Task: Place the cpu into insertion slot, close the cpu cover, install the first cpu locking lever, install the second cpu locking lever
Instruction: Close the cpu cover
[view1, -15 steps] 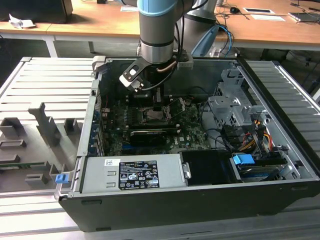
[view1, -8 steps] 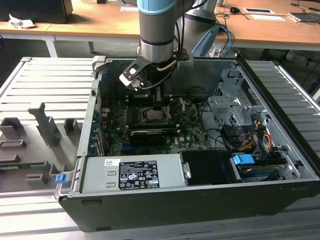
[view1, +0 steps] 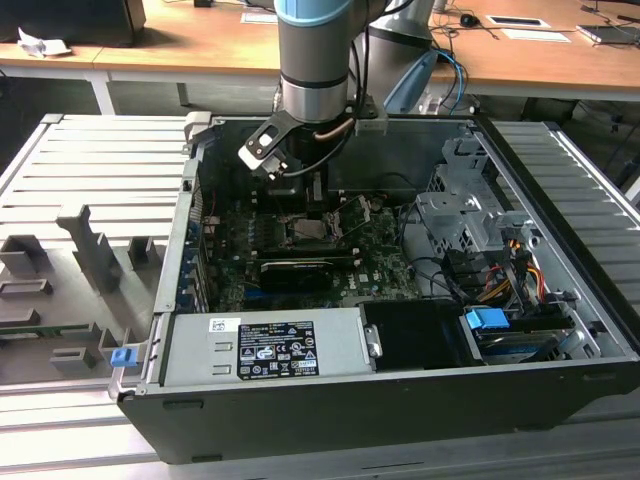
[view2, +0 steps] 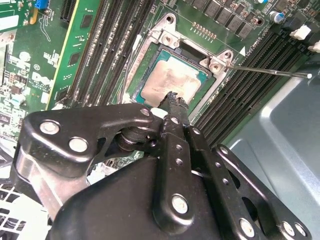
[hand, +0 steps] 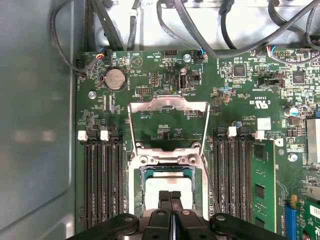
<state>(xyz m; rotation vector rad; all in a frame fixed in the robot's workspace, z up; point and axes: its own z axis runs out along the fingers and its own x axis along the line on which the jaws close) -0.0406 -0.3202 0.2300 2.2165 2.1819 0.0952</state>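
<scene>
The cpu (view2: 176, 80) lies flat in the insertion slot (view2: 138, 64), its silvery-beige top showing inside the socket's green and metal edging. My gripper (view2: 175, 98) is shut, its two black fingertips (hand: 164, 196) pressed together right over the cpu's (hand: 155, 187) near edge; whether they touch it I cannot tell. The cpu cover (hand: 167, 104) stands open behind the slot, the board showing through its window. A thin locking lever (view2: 270, 72) sticks out sideways from the socket's corner. In the exterior view my gripper (view1: 315, 205) hangs over the insertion slot (view1: 312, 230).
Black memory slots (hand: 102, 185) flank the socket on both sides. A long black card (view1: 297, 270) lies just in front of it. Cables (hand: 200, 30) loop along the board's far edge. The grey case wall (hand: 35, 125) and the drive cage (view1: 470, 225) hem the board in.
</scene>
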